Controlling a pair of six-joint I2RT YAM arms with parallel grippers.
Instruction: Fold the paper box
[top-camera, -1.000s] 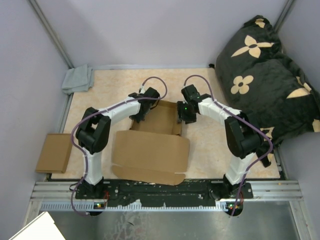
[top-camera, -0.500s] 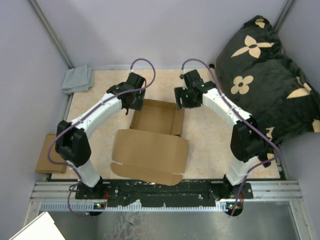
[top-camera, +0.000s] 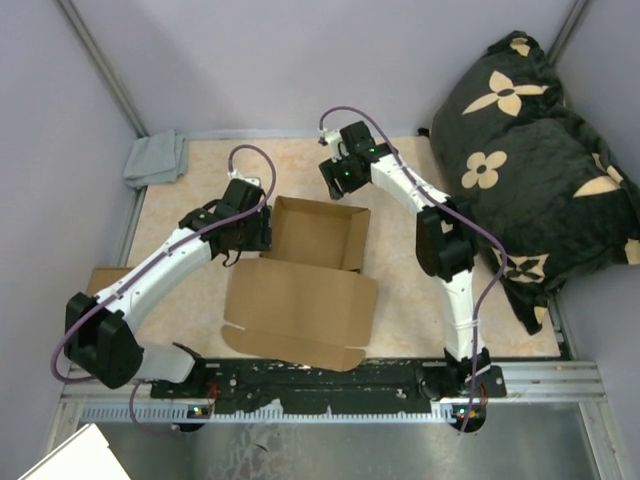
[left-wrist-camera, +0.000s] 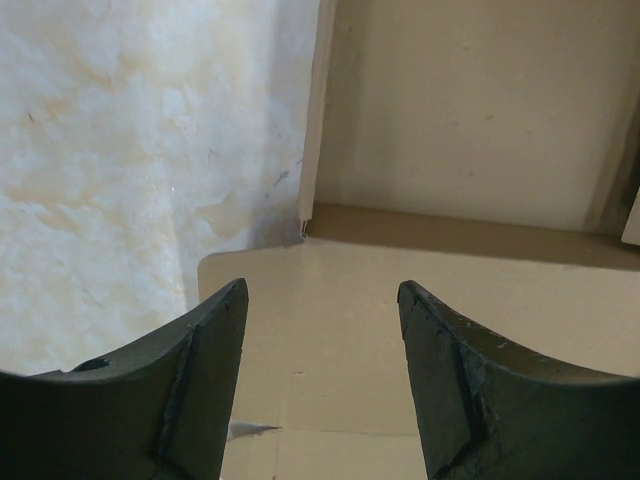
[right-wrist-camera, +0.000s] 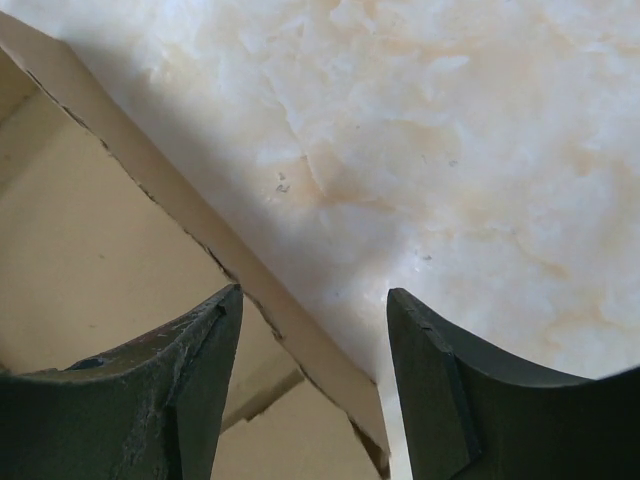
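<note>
The paper box (top-camera: 305, 300) lies in the middle of the table, its tray part (top-camera: 318, 232) with walls standing and its wide lid panel flat toward the arms. My left gripper (top-camera: 256, 238) hovers open at the tray's near left corner. In the left wrist view its fingers (left-wrist-camera: 205, 375) stand wide apart over flat cardboard (left-wrist-camera: 330, 330), with a box wall (left-wrist-camera: 460, 110) ahead. My right gripper (top-camera: 335, 185) hangs open just above the tray's far wall. In the right wrist view that wall's edge (right-wrist-camera: 250, 270) runs diagonally between the open fingers (right-wrist-camera: 440, 400), touching neither.
A grey folded cloth (top-camera: 157, 158) lies at the far left corner. A small cardboard scrap (top-camera: 103, 278) sits at the left edge, partly under my left arm. A black flowered cushion (top-camera: 530, 150) fills the right side. A metal rail (top-camera: 340, 385) runs along the near edge.
My left gripper has opened, let go of the tray's left wall and drawn back leftward. My right gripper left the right wall and moved to the far edge. The tray walls stand up.
</note>
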